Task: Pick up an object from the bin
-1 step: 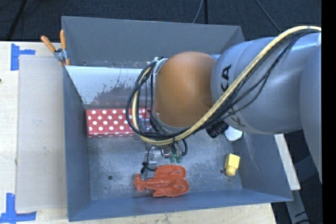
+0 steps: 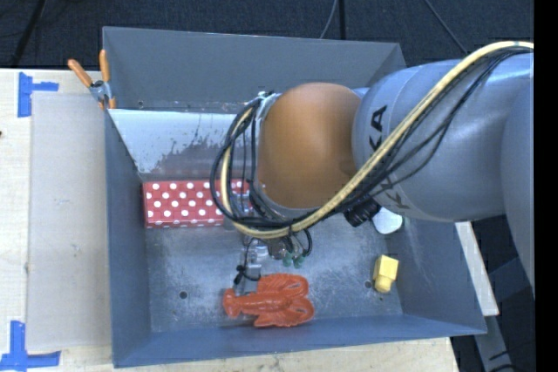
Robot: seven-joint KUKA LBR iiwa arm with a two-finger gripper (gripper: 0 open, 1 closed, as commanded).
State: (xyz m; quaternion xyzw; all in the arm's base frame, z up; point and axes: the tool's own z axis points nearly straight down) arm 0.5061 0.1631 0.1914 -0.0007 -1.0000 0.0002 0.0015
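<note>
hand (image 2: 247, 273) of the arm hangs low over the near half of the grey bin (image 2: 261, 70), a little left of the middle, below the big orange cover (image 2: 305, 144) on the wrist. its tip meets the far left end of a red-orange lobster toy (image 2: 272, 302), so hand and toy look to be touching there. whether the hand is open or closed cannot be told from this angle, nor whether it has hold of the toy.

the lobster toy lies flat on the bin floor, close to the near wall. its length runs left to right, and its body stretches right from under the hand.

the grey arm (image 2: 453, 144) comes in from the right across the bin's far right corner. black and yellow cables (image 2: 225, 179) loop round the cover and down toward the hand.

on the far left of the hand, a red box with white dots (image 2: 183, 203) lies at the foot of the far wall, its right end behind the cables. a small yellow block (image 2: 384, 273) sits on the floor near the right wall, well apart from the lobster toy. a white round thing (image 2: 389, 222) shows just beyond the block, tucked under the arm.
</note>
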